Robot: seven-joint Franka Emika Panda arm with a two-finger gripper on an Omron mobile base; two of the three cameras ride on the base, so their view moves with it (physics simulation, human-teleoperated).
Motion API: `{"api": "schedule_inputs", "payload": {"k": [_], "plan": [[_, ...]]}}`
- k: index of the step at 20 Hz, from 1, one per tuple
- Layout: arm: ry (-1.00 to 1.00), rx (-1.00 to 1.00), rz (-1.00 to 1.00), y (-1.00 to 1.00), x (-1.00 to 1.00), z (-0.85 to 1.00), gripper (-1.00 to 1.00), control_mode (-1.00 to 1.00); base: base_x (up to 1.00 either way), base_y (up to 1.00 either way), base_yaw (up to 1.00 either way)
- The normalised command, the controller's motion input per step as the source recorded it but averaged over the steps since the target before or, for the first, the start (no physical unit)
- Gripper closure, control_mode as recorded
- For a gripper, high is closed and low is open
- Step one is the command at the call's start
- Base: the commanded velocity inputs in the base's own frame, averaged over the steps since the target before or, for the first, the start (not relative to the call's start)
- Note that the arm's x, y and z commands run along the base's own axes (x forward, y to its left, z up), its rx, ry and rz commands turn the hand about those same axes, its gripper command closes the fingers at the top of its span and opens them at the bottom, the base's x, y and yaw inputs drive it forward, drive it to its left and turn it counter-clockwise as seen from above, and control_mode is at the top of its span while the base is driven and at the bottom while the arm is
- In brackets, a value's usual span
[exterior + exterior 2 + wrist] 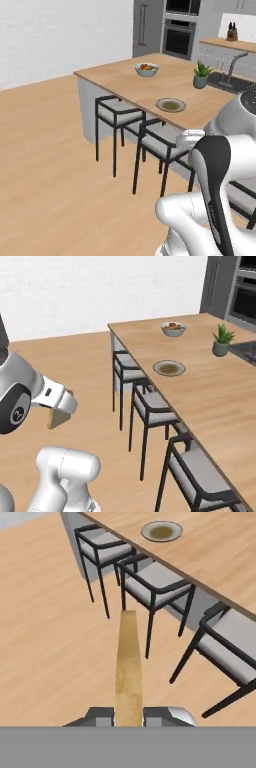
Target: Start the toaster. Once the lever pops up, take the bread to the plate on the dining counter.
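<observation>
- Bread point(128, 667) sits clamped edge-on in our closed gripper point(128, 716); we judge this the carry step.
- Next we must reach the far plate point(161, 531) on the dining counter point(225, 557).

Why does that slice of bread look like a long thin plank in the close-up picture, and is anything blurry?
In the hand view the bread is seen edge-on and stretched by closeness to the lens; in the right base view it looks like a small slice in the shut gripper. Both base views are evenly lit, soft-edged, with no glare on the plate.
</observation>
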Motion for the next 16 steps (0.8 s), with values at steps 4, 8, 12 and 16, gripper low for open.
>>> {"api": "schedule_inputs", "payload": {"k": [4,8,12,16], "plan": [[0.0,0.0,0.0,0.0,0.0,0.0,1.0,1.0,0.73,0.94,-0.4],[0.0,0.0,0.0,0.0,0.0,0.0,1.0,1.0,0.74,0.88,-0.4],[0.0,0.0,0.0,0.0,0.0,0.0,1.0,1.0,0.72,0.77,-0.41],[0.0,0.0,0.0,0.0,0.0,0.0,1.0,1.0,0.69,0.62,-0.48]]}}
